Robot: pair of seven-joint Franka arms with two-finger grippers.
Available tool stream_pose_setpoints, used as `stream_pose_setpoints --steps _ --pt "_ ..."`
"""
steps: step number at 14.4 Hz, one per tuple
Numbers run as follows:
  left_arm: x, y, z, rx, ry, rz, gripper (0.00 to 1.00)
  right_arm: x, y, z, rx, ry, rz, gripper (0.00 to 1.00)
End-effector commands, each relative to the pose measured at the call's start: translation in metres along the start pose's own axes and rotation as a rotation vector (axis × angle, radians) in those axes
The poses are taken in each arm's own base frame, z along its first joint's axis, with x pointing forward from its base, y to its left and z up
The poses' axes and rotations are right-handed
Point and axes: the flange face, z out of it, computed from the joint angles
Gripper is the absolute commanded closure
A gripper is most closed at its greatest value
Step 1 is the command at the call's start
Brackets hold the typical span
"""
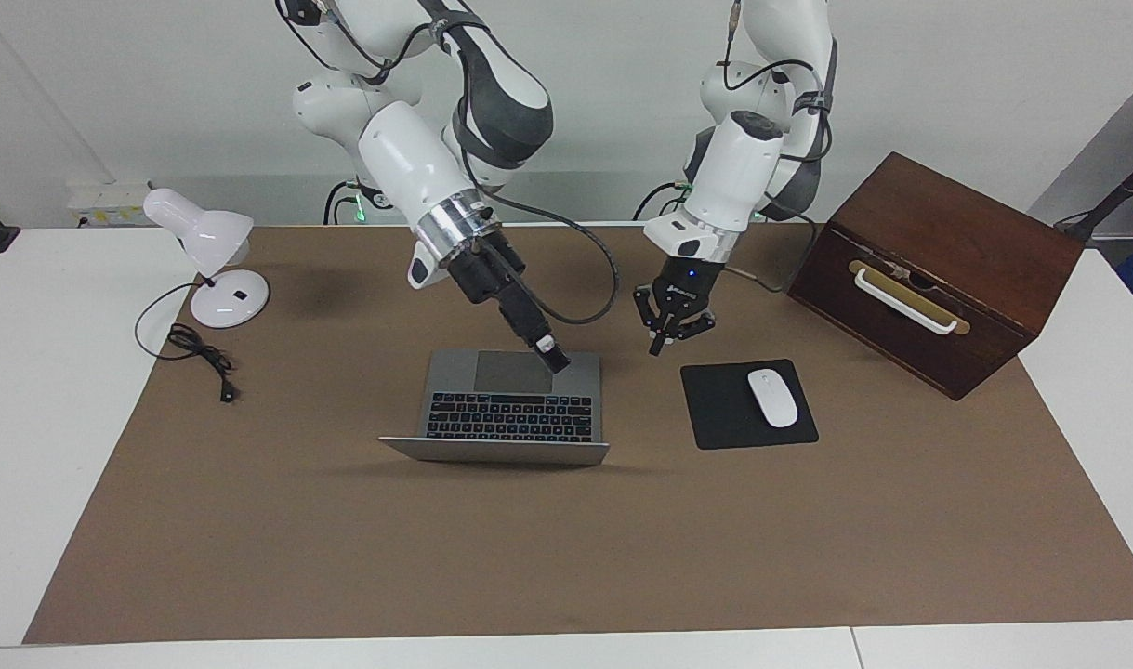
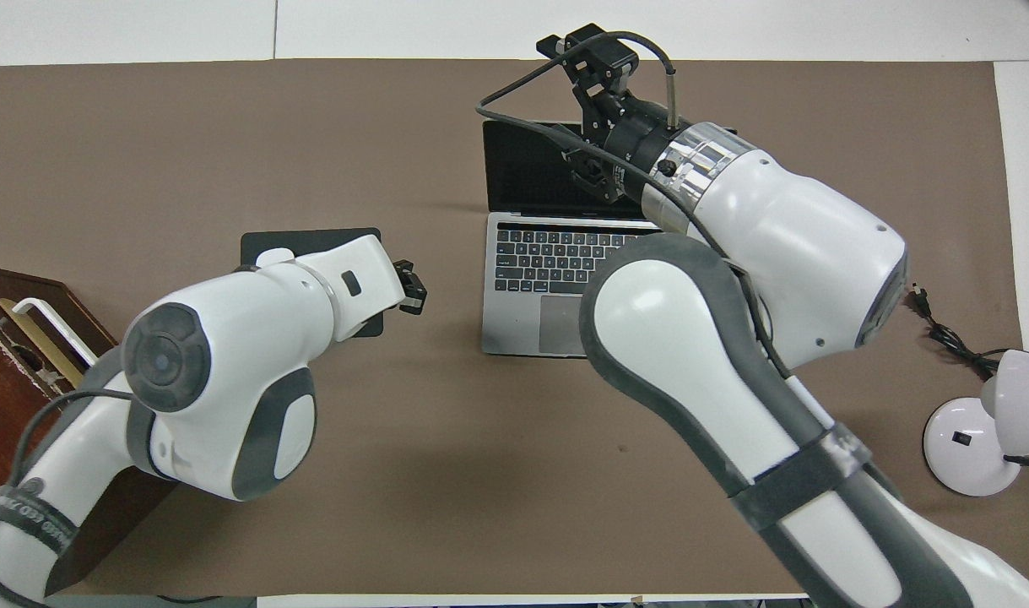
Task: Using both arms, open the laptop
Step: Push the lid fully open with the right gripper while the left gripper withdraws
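The thin silver-grey laptop (image 1: 510,400) is standing open; the left pincer (image 1: 670,336), closed and empty, is hanging beside it. The right pincer (image 1: 555,360), fingers unclear, is hovering high over the laptop, well clear of it.

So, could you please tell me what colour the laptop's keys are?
Black, set in the silver-grey laptop deck; the overhead view shows them best.

One laptop (image 1: 510,400), one mouse (image 1: 771,397), one mouse pad (image 1: 715,418), one lamp (image 1: 215,269), one wooden box (image 1: 938,269), two arms.

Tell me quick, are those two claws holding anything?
Left gripper: shut, empty, over the mat beside the laptop.
Right gripper: empty, over the laptop; fingers unclear.
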Motion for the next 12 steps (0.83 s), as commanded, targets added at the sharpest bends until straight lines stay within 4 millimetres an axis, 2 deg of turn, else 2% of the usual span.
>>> stream_pose_setpoints --steps 1,2,3,4,5,7,9,12 --pt "0.007 -0.033 -0.052 0.061 -0.073 0.032 0.86 0.014 -0.004 -0.014 -0.033 -0.051 -0.156 0.0" --pt "0.005 -0.048 -0.067 0.07 -0.101 0.005 0.65 0.015 -0.003 -0.014 -0.042 -0.061 -0.181 0.0" --pt "0.003 -0.062 -0.079 0.076 -0.123 -0.029 0.12 0.016 -0.002 -0.013 -0.068 -0.086 -0.214 0.0" --pt "-0.002 -0.076 -0.089 0.083 -0.135 -0.054 0.0 0.02 -0.002 -0.015 -0.113 -0.115 -0.279 0.0" --pt "-0.007 -0.096 -0.102 0.098 -0.132 -0.087 0.0 0.026 0.0 -0.017 -0.177 -0.138 -0.358 0.0" --pt "-0.016 -0.119 -0.12 0.112 -0.138 -0.141 0.0 0.025 0.001 -0.02 -0.271 -0.177 -0.471 0.0" --pt "-0.029 -0.141 -0.128 0.118 -0.177 -0.193 0.0 0.023 0.007 -0.022 -0.349 -0.229 -0.555 0.0" --pt "-0.042 -0.175 -0.147 0.142 -0.169 -0.266 0.0 0.033 0.011 -0.041 -0.478 -0.301 -0.698 0.0"
